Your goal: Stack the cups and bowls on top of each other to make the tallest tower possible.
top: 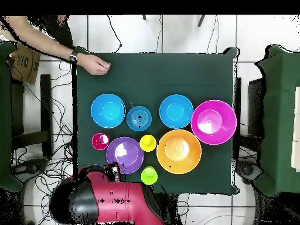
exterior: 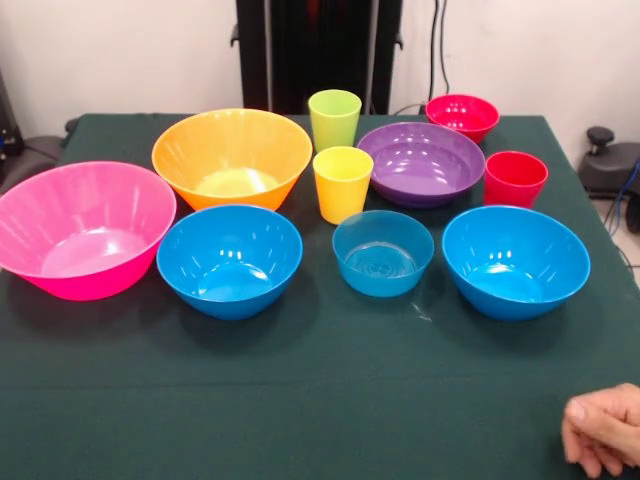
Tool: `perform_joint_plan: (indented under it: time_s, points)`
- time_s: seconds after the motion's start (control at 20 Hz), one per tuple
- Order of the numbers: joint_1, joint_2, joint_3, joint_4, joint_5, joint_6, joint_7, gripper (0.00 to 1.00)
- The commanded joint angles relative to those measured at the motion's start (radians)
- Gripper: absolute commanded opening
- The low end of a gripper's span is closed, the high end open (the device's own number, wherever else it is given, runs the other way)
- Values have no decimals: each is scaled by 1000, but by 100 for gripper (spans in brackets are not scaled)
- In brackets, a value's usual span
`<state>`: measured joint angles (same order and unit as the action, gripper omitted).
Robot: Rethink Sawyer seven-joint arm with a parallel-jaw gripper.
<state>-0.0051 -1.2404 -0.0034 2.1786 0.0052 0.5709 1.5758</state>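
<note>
Pink leads things off on the left of the front view: the large pink bowl [exterior: 85, 230] sits alone at the table's edge, mouth up. Beside it, the big orange bowl [exterior: 232, 156] farther back and a blue bowl [exterior: 230, 260] nearer the camera. Moving along, the lime green cup [exterior: 334, 118] stands behind the yellow cup [exterior: 342, 183], both upright, and just in front of them is the small translucent blue bowl [exterior: 383, 252]. Then the purple bowl [exterior: 421, 163], with the small red bowl [exterior: 462, 115] behind it, the red cup [exterior: 515, 178] just beside its right rim, and the second blue bowl [exterior: 515, 260] nearest on that side. At the bottom right corner a person's hand [exterior: 603, 428] rests on the green tablecloth [exterior: 320, 400], well apart from every piece.

So where are we? Nothing is stacked, every piece stands separate, no tower exists yet. I read this as the very start. The opening move, I'd say, calls for choosing a wide, steady base, likely one of the big bowls, and bringing a smaller piece over it.

And the claw? Overhead, only the red and black arm [top: 117, 202] shows at the table's edge by the purple bowl; whether the gripper is spread or pressed together, I cannot tell, and I see it touching nothing.
</note>
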Motion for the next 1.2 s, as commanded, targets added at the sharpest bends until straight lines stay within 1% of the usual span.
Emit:
perform_joint_plan:
  time_s: [0.05,0.1,0.35,0.55,0.7,0.8,1.0,1.2]
  points:
    - [-43,76,35,88,10,-96,126,100]
    - [-55,89,45,103,14,-129,122,100]
    - [-85,135,68,103,2,-190,117,100]
    - [-114,206,95,69,-11,-225,100,100]
    - [-114,262,109,51,-15,-277,116,100]
    - [-110,283,113,46,-13,-300,128,100]
    - [-102,310,114,29,-10,-311,136,100]
    - [-113,344,125,1,-9,-315,123,100]
